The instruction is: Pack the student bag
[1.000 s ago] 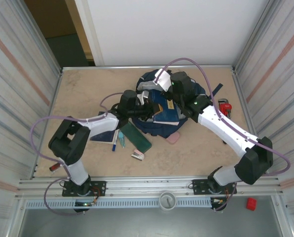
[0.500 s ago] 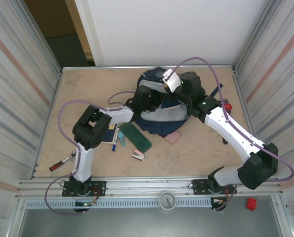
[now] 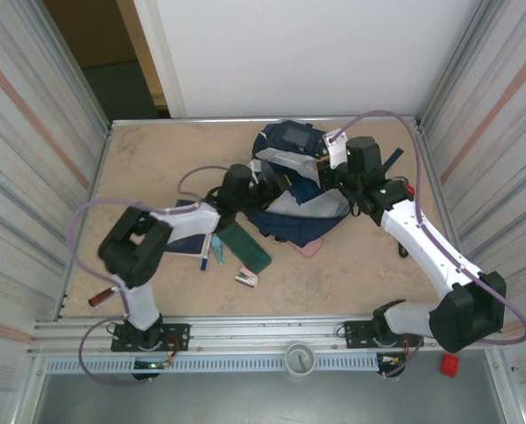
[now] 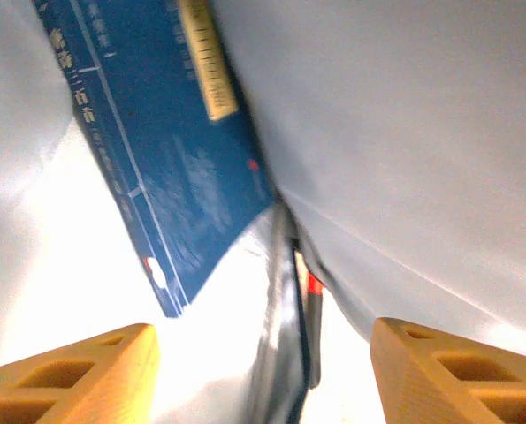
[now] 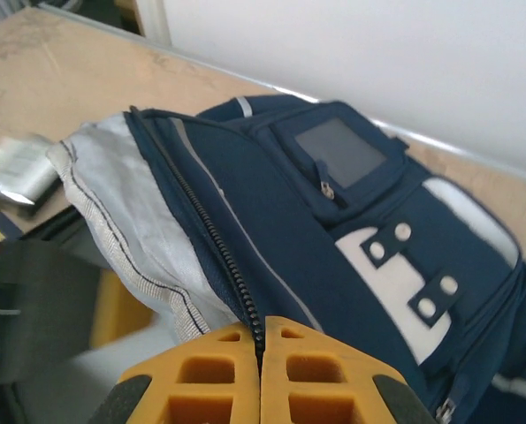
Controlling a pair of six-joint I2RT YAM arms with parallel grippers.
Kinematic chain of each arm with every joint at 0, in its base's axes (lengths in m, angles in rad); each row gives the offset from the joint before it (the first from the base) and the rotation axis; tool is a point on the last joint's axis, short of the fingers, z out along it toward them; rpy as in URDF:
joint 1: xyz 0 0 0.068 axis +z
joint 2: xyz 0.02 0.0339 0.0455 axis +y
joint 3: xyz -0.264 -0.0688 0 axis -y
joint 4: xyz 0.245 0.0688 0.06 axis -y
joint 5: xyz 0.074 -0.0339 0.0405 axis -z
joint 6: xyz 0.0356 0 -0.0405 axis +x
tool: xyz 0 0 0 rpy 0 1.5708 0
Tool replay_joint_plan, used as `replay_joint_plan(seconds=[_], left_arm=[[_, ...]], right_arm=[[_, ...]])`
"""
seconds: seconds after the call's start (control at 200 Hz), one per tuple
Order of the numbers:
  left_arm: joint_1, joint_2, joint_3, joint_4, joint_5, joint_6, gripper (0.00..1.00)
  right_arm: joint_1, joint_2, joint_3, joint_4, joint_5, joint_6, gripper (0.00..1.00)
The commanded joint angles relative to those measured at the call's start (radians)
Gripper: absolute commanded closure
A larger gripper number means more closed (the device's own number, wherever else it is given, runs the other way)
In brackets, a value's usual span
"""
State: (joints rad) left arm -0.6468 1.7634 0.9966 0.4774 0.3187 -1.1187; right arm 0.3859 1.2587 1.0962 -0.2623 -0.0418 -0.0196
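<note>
Reaching into the open mouth of the student bag [image 3: 289, 141], the left fingers [image 4: 77, 375] stand wide apart with nothing between them. Pale lining is all round them, and a blue book [image 4: 156, 150] sits tilted ahead, upper left of the left wrist frame. The right fingers [image 5: 218, 371] are pressed together on the bag's zip edge, bottom centre of the right wrist frame. The bag is navy with white patches and lies upper centre of the top frame on the surface [image 3: 148, 150], mouth toward the left. Lower left of the bag are a green case [image 3: 242, 246], a blue pen [image 3: 204, 256] and a small white item [image 3: 246, 279]. A pink item [image 3: 308, 248] lies just below the bag.
</note>
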Motion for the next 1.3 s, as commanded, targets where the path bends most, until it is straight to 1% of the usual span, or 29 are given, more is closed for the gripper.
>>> replay_joint_plan(seconds=[0.0, 0.05, 0.1, 0.15, 0.19, 0.225, 0.271, 0.311, 0.356, 0.416, 0.461, 0.506, 0.576, 0.606, 0.641, 0.666, 0.711, 0.827, 0.932, 1.012, 1.152, 1.298], left_arm=[[0.027, -0.181, -0.105, -0.012, 0.094, 0.148, 0.35], [0.040, -0.268, -0.143, -0.088, 0.105, 0.209, 0.35], [0.055, -0.354, -0.182, -0.175, 0.086, 0.273, 0.35], [0.083, -0.446, -0.225, -0.254, 0.049, 0.339, 0.35], [0.118, -0.523, -0.255, -0.338, 0.008, 0.402, 0.35], [0.151, -0.589, -0.273, -0.421, -0.053, 0.462, 0.34], [0.202, -0.663, -0.293, -0.523, -0.136, 0.520, 0.29], [0.266, -0.711, -0.315, -0.577, -0.178, 0.567, 0.28], [0.341, -0.756, -0.338, -0.622, -0.202, 0.599, 0.26], [0.462, -0.782, -0.374, -0.630, -0.177, 0.614, 0.25], [0.548, -0.778, -0.400, -0.620, -0.130, 0.607, 0.24], [0.625, -0.755, -0.430, -0.574, -0.073, 0.586, 0.23], [0.713, -0.680, -0.447, -0.517, 0.047, 0.552, 0.23], [0.732, -0.639, -0.443, -0.510, 0.078, 0.546, 0.24], [0.746, -0.601, -0.431, -0.522, 0.092, 0.546, 0.24], [0.751, -0.578, -0.422, -0.532, 0.087, 0.548, 0.24], [0.752, -0.551, -0.414, -0.541, 0.059, 0.554, 0.24], [0.757, -0.505, -0.410, -0.535, -0.022, 0.561, 0.24], [0.762, -0.467, -0.403, -0.525, -0.033, 0.570, 0.24], [0.766, -0.434, -0.393, -0.531, -0.024, 0.585, 0.24], [0.773, -0.388, -0.378, -0.564, -0.020, 0.599, 0.24], [0.776, -0.368, -0.391, -0.551, 0.008, 0.593, 0.24]], right_arm=[[-0.042, -0.056, -0.038, -0.048, -0.049, 0.179, 1.00], [-0.048, -0.061, -0.061, -0.074, -0.089, 0.220, 1.00], [-0.049, -0.064, -0.088, -0.107, -0.124, 0.255, 1.00], [-0.048, -0.067, -0.124, -0.120, -0.164, 0.291, 0.94], [-0.047, -0.063, -0.149, -0.124, -0.207, 0.313, 0.87], [-0.043, -0.054, -0.156, -0.143, -0.235, 0.329, 0.79], [-0.029, -0.030, -0.143, -0.184, -0.254, 0.330, 0.64], [-0.006, -0.004, -0.111, -0.239, -0.226, 0.319, 0.53], [0.045, 0.015, -0.068, -0.293, -0.136, 0.300, 0.44], [0.131, 0.029, -0.023, -0.317, 0.002, 0.279, 0.35], [0.186, 0.043, 0.007, -0.301, 0.037, 0.277, 0.31], [0.233, 0.065, 0.028, -0.259, 0.007, 0.299, 0.29], [0.300, 0.140, 0.061, -0.164, -0.099, 0.367, 0.26], [0.333, 0.189, 0.086, -0.129, -0.132, 0.398, 0.14], [0.371, 0.251, 0.119, -0.102, -0.148, 0.431, 0.07], [0.398, 0.300, 0.152, -0.091, -0.153, 0.450, 0.04], [0.433, 0.390, 0.223, -0.081, -0.152, 0.489, 0.04], [0.494, 0.607, 0.402, -0.085, -0.160, 0.543, 0.10], [0.514, 0.762, 0.513, -0.046, -0.171, 0.584, 0.14], [0.513, 0.874, 0.616, -0.072, -0.176, 0.595, 0.18], [0.507, 0.998, 0.723, -0.094, -0.185, 0.595, 0.24], [0.490, 1.105, 0.835, -0.138, -0.221, 0.612, 0.32]])
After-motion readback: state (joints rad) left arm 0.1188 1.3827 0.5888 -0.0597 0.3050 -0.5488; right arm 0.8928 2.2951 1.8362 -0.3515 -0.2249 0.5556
